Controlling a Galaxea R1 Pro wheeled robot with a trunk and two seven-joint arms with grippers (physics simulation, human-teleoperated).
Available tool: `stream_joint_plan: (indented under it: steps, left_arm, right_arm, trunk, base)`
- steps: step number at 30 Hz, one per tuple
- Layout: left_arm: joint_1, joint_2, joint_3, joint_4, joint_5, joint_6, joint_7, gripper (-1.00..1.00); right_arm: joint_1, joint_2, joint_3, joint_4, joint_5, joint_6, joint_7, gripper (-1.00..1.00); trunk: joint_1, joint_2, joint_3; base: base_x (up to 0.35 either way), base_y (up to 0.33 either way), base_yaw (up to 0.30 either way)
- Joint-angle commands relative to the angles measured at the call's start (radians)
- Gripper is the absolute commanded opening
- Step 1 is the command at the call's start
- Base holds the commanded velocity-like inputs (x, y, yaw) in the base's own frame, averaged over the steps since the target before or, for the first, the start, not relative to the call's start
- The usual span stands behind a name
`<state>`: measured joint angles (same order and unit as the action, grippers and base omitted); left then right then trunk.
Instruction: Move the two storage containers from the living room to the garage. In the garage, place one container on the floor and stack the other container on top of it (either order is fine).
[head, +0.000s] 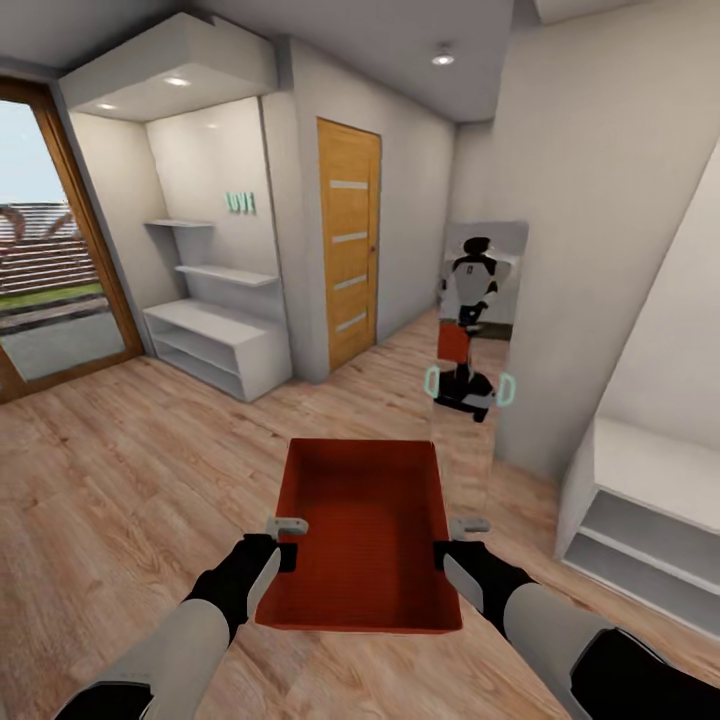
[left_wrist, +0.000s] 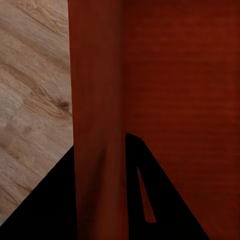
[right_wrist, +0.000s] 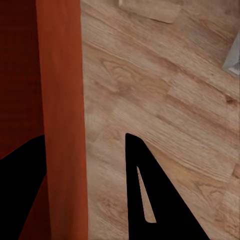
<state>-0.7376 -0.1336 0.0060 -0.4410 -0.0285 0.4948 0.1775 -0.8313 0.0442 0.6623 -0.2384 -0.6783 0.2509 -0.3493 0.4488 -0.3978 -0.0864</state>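
Note:
One orange-red storage container (head: 365, 530) hangs in front of me above the light wood-plank floor, lidless and empty. My left gripper (head: 285, 555) is shut on its left wall and my right gripper (head: 445, 555) is shut on its right wall. In the left wrist view the container's wall (left_wrist: 97, 75) runs between the two dark fingers of the left gripper (left_wrist: 100, 200). The right wrist view has the container's wall (right_wrist: 60, 75) between the fingers of the right gripper (right_wrist: 85, 190), tight against one of them. I am in a hallway with wood flooring.
A wood-panelled door (head: 349, 240) stands shut ahead. To its left are white shelves (head: 215, 345) and a glazed door (head: 50, 250). A tall mirror (head: 478, 330) on the wall ahead right reflects me. A low white shelf unit (head: 640, 520) lines the right wall.

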Motion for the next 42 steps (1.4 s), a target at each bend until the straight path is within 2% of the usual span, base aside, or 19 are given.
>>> stream_joint_plan:
  steps: [1,7,24,42]
  left_arm:
    - [0.0,0.0,-0.003,0.036,0.015,0.004,0.004,-1.0]
    - [0.0,-0.001,-0.003,0.036,0.015,0.003,0.004,-1.0]
    - [0.0,-0.001,-0.003,0.036,0.015,0.003,0.004,-1.0]
    - [0.0,-0.001,-0.003,0.036,0.015,0.003,0.004,-1.0]
  right_arm:
    - [-0.002,-0.001,-0.016,-0.025,0.008,-0.007,-0.005,-1.0]
    - [-0.002,-0.002,-0.017,-0.026,0.008,-0.007,-0.005,-1.0]
    - [-0.002,-0.001,-0.017,-0.026,0.008,-0.007,-0.005,-1.0]
    - [-0.002,-0.003,-0.018,-0.025,0.008,-0.008,-0.005,-1.0]
  trunk:
    - [0.001,-0.002,-0.002]
    - [0.001,-0.002,-0.002]
    - [0.001,-0.002,-0.002]
    - [0.001,-0.002,0.001]
  base:
    - [0.321,0.0,0.269]
    - [0.321,0.0,0.139]
    - [0.321,0.0,0.008]
    - [0.321,0.0,0.255]
